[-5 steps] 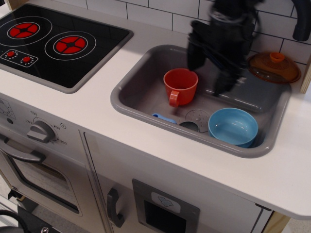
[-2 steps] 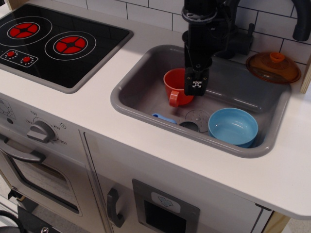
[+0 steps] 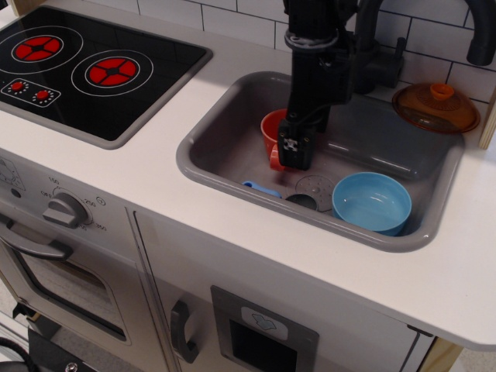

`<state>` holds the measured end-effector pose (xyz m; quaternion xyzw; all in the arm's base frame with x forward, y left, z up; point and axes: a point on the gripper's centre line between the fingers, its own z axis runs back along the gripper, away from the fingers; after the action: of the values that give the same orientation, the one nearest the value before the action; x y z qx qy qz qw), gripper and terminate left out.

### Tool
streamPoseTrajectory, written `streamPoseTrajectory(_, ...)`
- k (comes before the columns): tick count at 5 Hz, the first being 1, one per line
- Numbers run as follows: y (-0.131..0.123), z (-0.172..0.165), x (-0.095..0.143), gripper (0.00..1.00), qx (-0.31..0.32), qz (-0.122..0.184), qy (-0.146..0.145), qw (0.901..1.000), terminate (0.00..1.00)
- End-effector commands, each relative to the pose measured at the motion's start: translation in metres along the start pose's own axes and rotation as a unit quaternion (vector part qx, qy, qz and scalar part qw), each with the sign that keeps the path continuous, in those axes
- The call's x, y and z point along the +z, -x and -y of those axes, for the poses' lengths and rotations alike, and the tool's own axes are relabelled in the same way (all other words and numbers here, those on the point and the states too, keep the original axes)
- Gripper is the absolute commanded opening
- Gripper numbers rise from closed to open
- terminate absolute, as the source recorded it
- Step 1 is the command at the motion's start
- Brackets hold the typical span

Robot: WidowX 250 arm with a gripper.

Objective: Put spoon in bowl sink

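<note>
The grey sink (image 3: pixel 225 116) is set in the white countertop. The light-blue bowl (image 3: pixel 372 203) sits on the sink floor at the front right, empty. The light-blue spoon (image 3: pixel 260 188) lies on the sink floor against the front wall, partly hidden by the rim. My gripper (image 3: pixel 295 155) hangs in the sink in front of the red-orange mug (image 3: pixel 271 133), a little above and right of the spoon. It holds nothing that I can see. Its jaws point down and I cannot tell whether they are open.
An amber-orange lid with a knob (image 3: pixel 435 107) lies at the sink's back right corner. The drain (image 3: pixel 314 190) is between spoon and bowl. A black faucet (image 3: pixel 480 35) stands at the back. A black stovetop (image 3: pixel 85 66) is to the left.
My gripper has come from above the sink's right half down and to the left, in front of the mug and nearer the spoon. Spoon, bowl and mug have not moved.
</note>
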<state>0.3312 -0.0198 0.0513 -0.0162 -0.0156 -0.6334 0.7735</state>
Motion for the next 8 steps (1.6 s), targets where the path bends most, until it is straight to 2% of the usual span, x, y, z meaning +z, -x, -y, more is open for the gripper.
streamPoseTrajectory(1, -0.006, -0.012, -0.002, 1.00, -0.064, 0.018, 0.002, 0.9978, 0.00)
streamPoseTrajectory(3, -0.015, -0.008, -0.026, 1.00, -0.120, 0.020, 0.003, 0.9926, 0.00)
streamPoseTrajectory(4, -0.017, -0.007, -0.034, 1.00, -0.137, 0.012, -0.006, 0.9905, 0.00)
streamPoseTrajectory(7, -0.030, -0.010, -0.051, 1.00, -0.141, -0.002, 0.037, 0.9894, 0.00)
streamPoseTrajectory(8, -0.030, -0.012, -0.055, 1.00, -0.134, -0.006, 0.036, 0.9903, 0.00)
